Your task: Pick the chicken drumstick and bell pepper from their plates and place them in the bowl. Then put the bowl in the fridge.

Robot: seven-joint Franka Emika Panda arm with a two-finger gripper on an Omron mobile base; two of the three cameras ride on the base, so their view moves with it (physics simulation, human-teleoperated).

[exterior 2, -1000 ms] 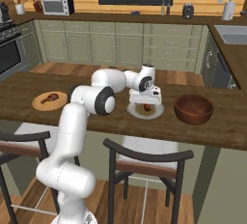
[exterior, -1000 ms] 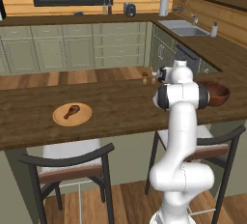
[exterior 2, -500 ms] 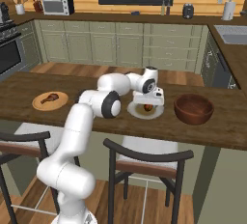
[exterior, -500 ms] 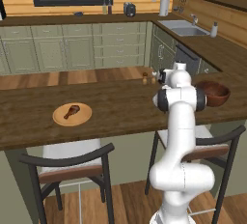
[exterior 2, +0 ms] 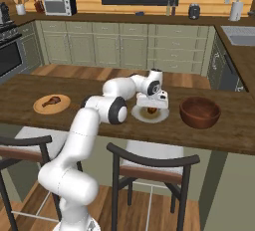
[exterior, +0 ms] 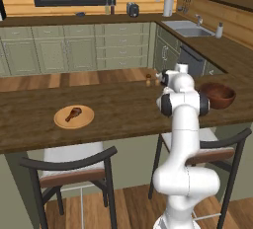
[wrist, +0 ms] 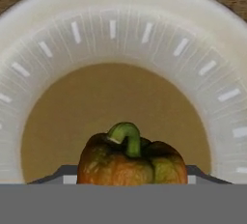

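Observation:
An orange-green bell pepper (wrist: 130, 162) with a green stem sits on the pale-rimmed plate (wrist: 111, 30) with a brownish centre. My gripper (wrist: 131, 175) is down over it, a fingertip against each side of the pepper, which rests on the plate. In the right base view the gripper (exterior 2: 152, 106) hangs low over that plate (exterior 2: 142, 117), just left of the dark wooden bowl (exterior 2: 199, 112). The chicken drumstick (exterior 2: 51, 101) lies on the tan plate (exterior 2: 42, 108) far to the left, also seen as drumstick (exterior: 74, 113) and bowl (exterior: 216, 95). The fridge is out of view.
Two small shakers (exterior: 148, 79) stand at the counter's far edge behind the arm. Dark stools (exterior 2: 149, 163) are tucked under the counter's near edge. A sink (exterior: 190, 30) sits on the back right counter.
The hand has come down closer to the pale-rimmed plate and the fingers have closed in on the bell pepper. Drumstick and bowl have not moved.

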